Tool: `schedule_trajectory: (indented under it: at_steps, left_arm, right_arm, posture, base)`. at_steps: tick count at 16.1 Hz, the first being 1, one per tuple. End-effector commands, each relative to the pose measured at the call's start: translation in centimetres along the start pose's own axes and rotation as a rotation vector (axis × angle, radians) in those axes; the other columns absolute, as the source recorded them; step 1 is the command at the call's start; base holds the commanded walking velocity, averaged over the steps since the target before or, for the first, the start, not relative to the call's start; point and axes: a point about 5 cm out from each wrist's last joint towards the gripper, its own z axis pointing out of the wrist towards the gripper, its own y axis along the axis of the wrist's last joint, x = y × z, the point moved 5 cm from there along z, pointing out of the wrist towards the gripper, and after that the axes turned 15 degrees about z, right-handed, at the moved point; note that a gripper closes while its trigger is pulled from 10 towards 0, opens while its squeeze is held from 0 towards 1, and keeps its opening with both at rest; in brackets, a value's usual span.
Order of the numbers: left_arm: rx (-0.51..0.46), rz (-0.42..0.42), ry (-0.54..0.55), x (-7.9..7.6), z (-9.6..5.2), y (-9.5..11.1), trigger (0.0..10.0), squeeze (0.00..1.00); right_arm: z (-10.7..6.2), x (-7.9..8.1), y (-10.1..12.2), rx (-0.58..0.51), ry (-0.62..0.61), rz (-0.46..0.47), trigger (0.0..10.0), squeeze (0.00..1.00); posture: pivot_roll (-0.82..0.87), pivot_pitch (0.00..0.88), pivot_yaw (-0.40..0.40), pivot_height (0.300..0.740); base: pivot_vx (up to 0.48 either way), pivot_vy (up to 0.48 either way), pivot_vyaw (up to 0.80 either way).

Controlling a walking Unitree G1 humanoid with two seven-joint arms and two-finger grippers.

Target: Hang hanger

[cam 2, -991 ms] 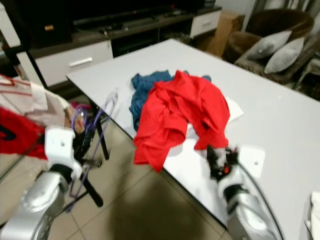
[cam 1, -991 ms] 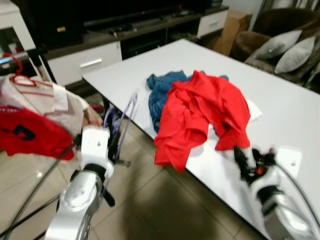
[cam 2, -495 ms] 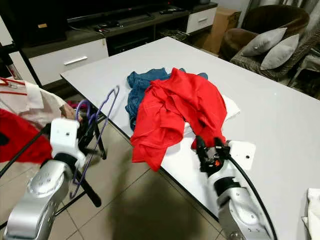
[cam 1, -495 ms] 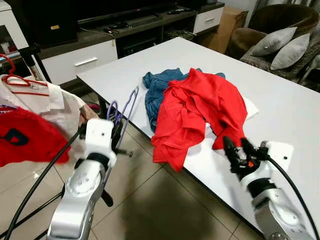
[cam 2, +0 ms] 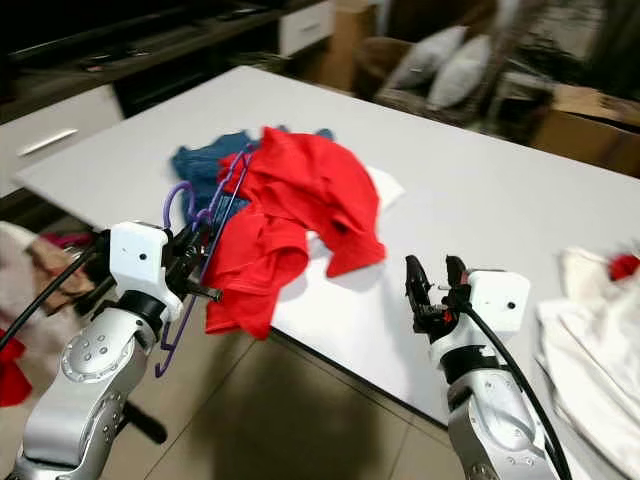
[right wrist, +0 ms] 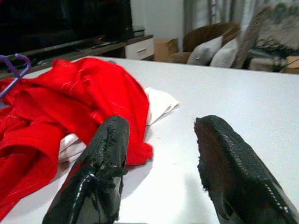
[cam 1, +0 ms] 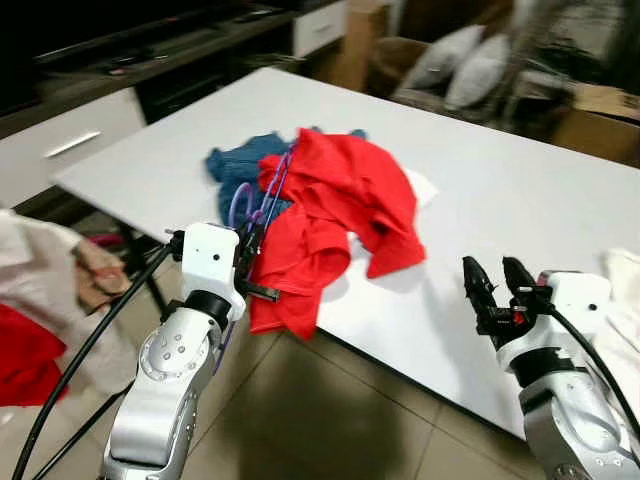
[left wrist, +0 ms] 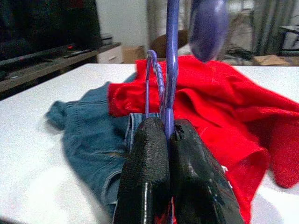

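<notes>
Looking down through the left eye view, a white desk (cam 1: 520,190) is seen with a red shirt (cam 1: 345,195) heaped over blue jeans (cam 1: 235,170) and a white cloth (cam 1: 422,186). The left tool (cam 1: 252,262) is raised at the near desk edge, just short of the shirt's hanging hem, and a purple hanger (cam 1: 262,200) is clamped in it, the hanger rising from the fingers against the shirt and jeans. The right tool (cam 1: 497,285) is held above bare desk, to the right of the shirt and apart from it, its two fingers spread. A pale garment (cam 1: 60,280) and a red one (cam 1: 25,360) are seen beyond the left arm, off the desk. Blurred cushions (cam 1: 460,70) are seen past the far side of the desk.

In the right eye view the same layout is repeated; more white fabric (cam 2: 600,320) is seen on the desk to the right of the right tool (cam 2: 437,285), with a small red patch on it.

In the left wrist view the left tool's fingers (left wrist: 145,177) are pressed together on the thin purple wire of the hanger (left wrist: 169,70), which stands up from between them. Straight ahead of the fingers the jeans (left wrist: 93,135) and the shirt (left wrist: 233,112) are spread on the desk.

In the right wrist view the right tool's fingers (right wrist: 100,172) are held apart with nothing between them, bare desk (right wrist: 224,98) lying ahead. The shirt (right wrist: 79,102) and the white cloth (right wrist: 159,102) are seen off to one side, with the hanger's hook (right wrist: 14,65) at the shirt's far edge.
</notes>
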Motion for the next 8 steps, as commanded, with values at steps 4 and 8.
schedule_trajectory:
  at_steps: [4, 8]
  left_arm:
    - [0.01, 0.005, 0.027, 0.3, -1.1, -0.6, 10.0, 0.0]
    - [0.019, 0.049, 0.048, 1.0, -2.5, -0.6, 10.0, 0.0]
  right_arm:
    - [0.4, 0.6, -0.1, 0.042, 0.071, -0.051, 10.0, 0.0]
    - [1.3, 1.2, -1.2, 0.083, 0.115, -0.039, 10.0, 0.0]
  posture:
    - [0.07, 0.0, -0.062, 0.74]
    - [0.11, 0.0, -0.103, 0.74]
  base:
    - [0.0, 0.0, -0.8]
    - [0.0, 0.0, -0.8]
